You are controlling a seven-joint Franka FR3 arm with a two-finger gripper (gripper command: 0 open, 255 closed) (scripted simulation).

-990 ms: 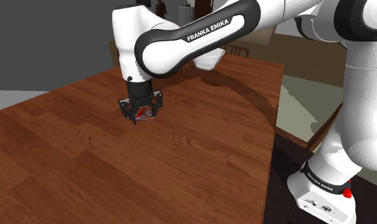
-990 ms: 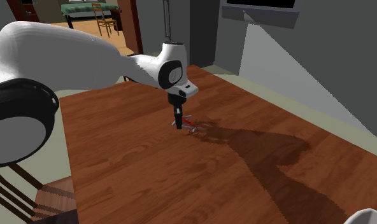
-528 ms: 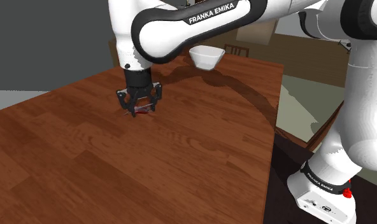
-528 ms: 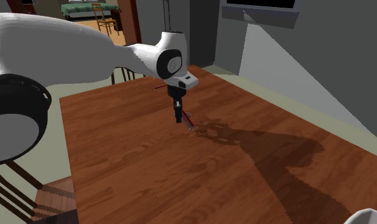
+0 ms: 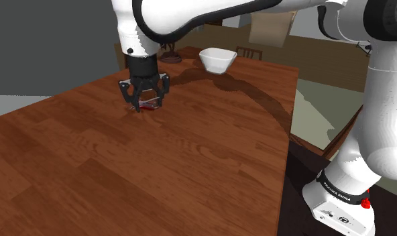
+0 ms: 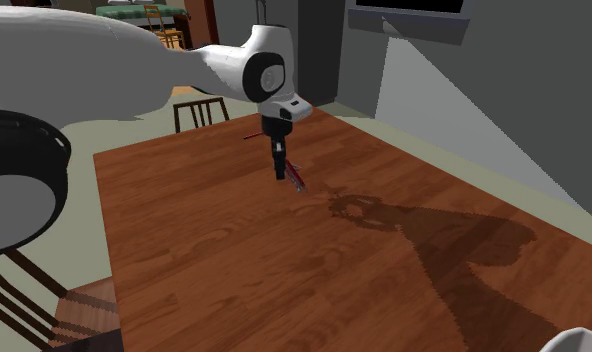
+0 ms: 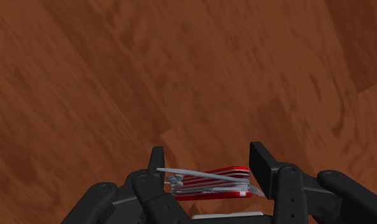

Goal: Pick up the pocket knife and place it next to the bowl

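Observation:
A red pocket knife with grey metal blades sits clasped between my two black fingers, lifted off the brown wooden table. In the shoulder view my gripper hangs a little above the tabletop with the red knife in it. The second exterior view has the gripper above the table's far part, the knife sticking out sideways from it. A white bowl stands near the table's far end, up and to the right of the gripper in the shoulder view.
The table's right edge runs past the stand side in the shoulder view. A wooden chair stands behind the table's far edge in the second exterior view. A dark object sits left of the bowl.
The gripper has risen off the table with the pocket knife held in it, and shifted slightly toward the shoulder view's upper left.

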